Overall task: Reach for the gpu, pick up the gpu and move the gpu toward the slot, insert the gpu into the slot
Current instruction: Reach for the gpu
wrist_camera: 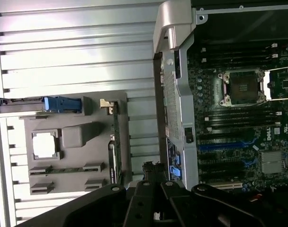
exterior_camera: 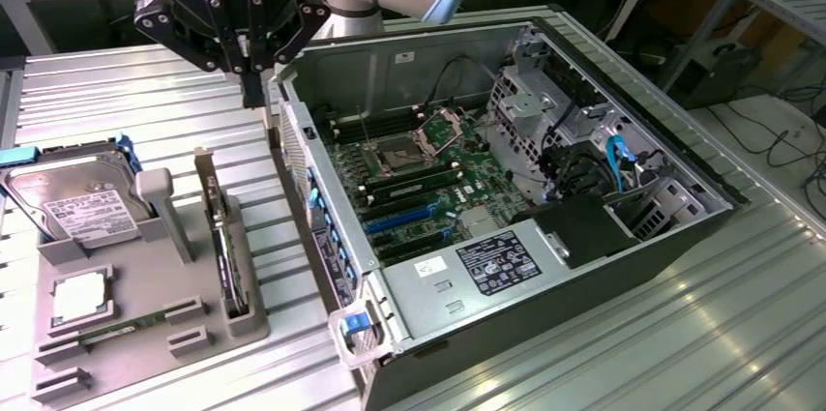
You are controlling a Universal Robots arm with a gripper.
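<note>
a: first entry, the exterior view's left?
b: silver hard drive, white label, standing in a grey holder tray. on the same tray, nearer the camera: one square processor chip, one thin green memory stick.
a: next along?
b: the gpu, edge-on, upright in the tray's right-hand groove, silver bracket at its far end. nothing touches it.
a: gripper?
b: gripper, black, hanging high above the gap between the gpu and the case wall. fingers pressed together, nothing held.
a: and to the right?
b: open computer case, lying on its side. motherboard exposed, blue slots on it, labelled power supply at the near end.
</note>
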